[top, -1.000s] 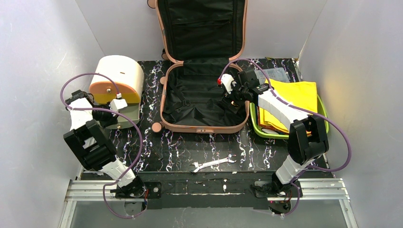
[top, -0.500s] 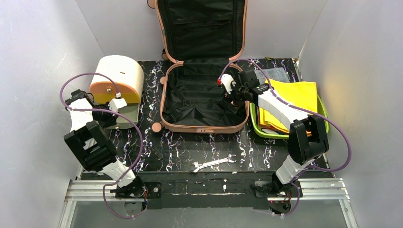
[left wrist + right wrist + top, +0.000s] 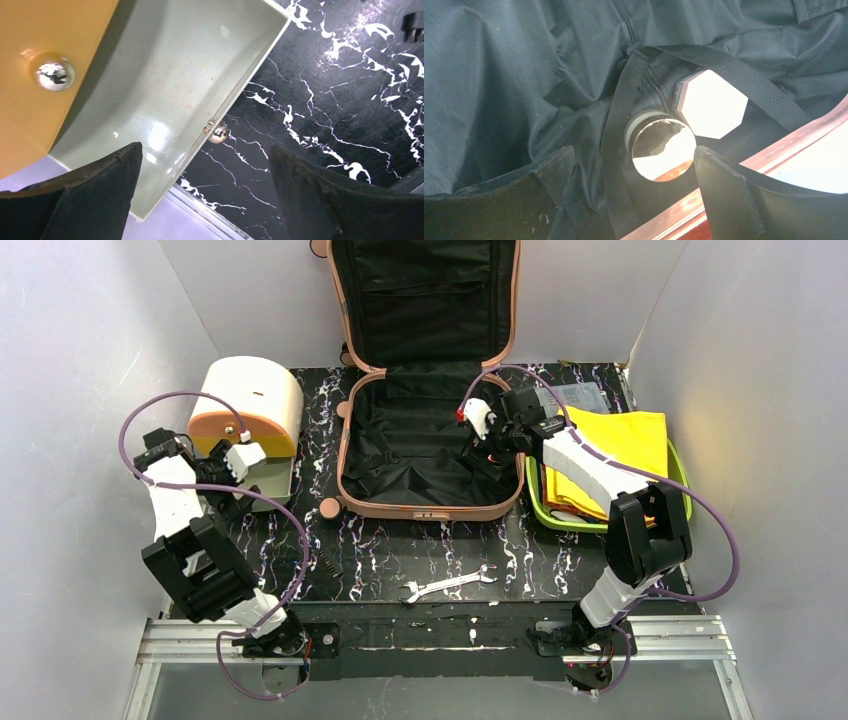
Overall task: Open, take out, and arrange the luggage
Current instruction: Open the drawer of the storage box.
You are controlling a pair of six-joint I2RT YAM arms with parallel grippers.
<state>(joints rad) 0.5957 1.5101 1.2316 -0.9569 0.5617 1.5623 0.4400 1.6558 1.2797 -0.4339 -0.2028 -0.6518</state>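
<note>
Right wrist view: right end effector [image 3: 630, 155] gapes wide, gripping nothing, inside luggage [image 3: 499, 75]

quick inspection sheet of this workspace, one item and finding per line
surface: black white-veined table
job's things: luggage open, lid raised at the back; round item and hexagonal item under a strap inside
clutter: wrench near front edge; drum-shaped box and grey tray left; green tray holding yellow cloth right
grippers: left gripper open above grey tray; right gripper open inside luggage over round item
cables: purple cables loop off both arms, no snag seen
surroundings: white walls; metal rail at front
</note>
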